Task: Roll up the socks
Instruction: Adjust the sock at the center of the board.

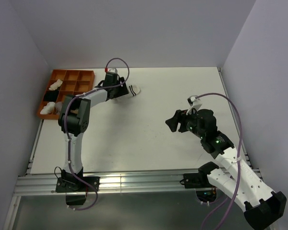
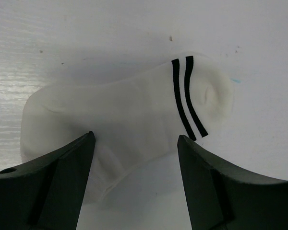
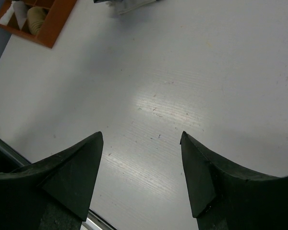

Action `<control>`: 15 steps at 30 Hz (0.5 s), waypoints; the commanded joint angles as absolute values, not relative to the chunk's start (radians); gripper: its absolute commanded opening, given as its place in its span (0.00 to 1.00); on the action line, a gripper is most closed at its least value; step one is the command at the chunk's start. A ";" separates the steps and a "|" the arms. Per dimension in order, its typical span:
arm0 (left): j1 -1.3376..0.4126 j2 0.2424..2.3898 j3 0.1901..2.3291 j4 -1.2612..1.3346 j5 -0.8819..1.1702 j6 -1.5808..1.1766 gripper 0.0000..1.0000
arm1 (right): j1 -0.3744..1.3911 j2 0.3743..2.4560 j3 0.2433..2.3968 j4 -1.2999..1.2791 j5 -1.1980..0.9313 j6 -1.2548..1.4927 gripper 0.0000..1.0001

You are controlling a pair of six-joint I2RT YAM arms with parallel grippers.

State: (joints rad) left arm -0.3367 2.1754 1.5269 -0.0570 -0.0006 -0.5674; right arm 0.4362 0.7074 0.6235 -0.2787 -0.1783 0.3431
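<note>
1. The left gripper (image 2: 135, 141) has its jaws spread wide and pinches nothing. Its two dark fingers (image 2: 53, 182) stand on either side of a short white sock (image 2: 134, 105).
2. The sock lies flat on the white table (image 1: 158, 143), directly under the gap between the jaws. It reaches out ahead of the fingertips.
3. The sock's two dark stripes (image 2: 187, 96) run across the end nearer the hand's right finger. Its plain, rounded end spreads out past the left finger.
4. The left wrist view does not show whether the fingertips touch the fabric or hang just above it.
5. In the top view the left arm is stretched toward the far side of the table, with the striped end of the sock (image 1: 132, 90) showing just to the right of the gripper (image 1: 120, 88).
6. An orange compartment tray (image 1: 73, 71) sits near this hand on its left side, with white bundles (image 1: 55, 85) in some of its sections.
7. The right gripper (image 3: 141, 143) is also spread and holds nothing, with only bare table beneath its jaws.
8. The right gripper (image 1: 174, 122) is well apart from the sock, which lies far ahead of it and to its left. A corner of the tray (image 3: 48, 28) shows ahead and to its left in its wrist view.
</note>
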 commanded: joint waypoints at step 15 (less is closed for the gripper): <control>-0.602 2.007 1.200 -0.178 -0.027 -0.870 0.77 | 0.443 0.707 0.618 -0.258 -0.184 0.347 0.73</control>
